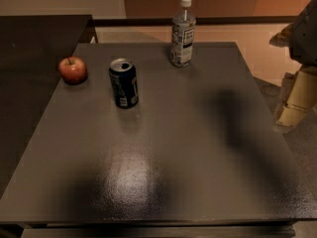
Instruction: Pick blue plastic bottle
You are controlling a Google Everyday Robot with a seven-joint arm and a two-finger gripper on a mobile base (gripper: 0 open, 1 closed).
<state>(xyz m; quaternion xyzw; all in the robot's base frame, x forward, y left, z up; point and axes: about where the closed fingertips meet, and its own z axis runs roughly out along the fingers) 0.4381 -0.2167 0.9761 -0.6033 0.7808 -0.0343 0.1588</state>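
The blue plastic bottle [183, 33] stands upright near the far edge of the grey table [198, 148], right of centre. It is clear, with a white cap and a pale label with dark print. My gripper [295, 103] hangs at the right edge of the view, beyond the table's right side, well to the right of the bottle and nearer to the camera. It holds nothing that I can see.
A dark blue drink can [123, 83] stands upright left of the bottle and nearer to me. A red apple [73, 69] sits by the table's left edge. A dark table [29, 58] adjoins on the left. The floor lies beyond the far and right edges.
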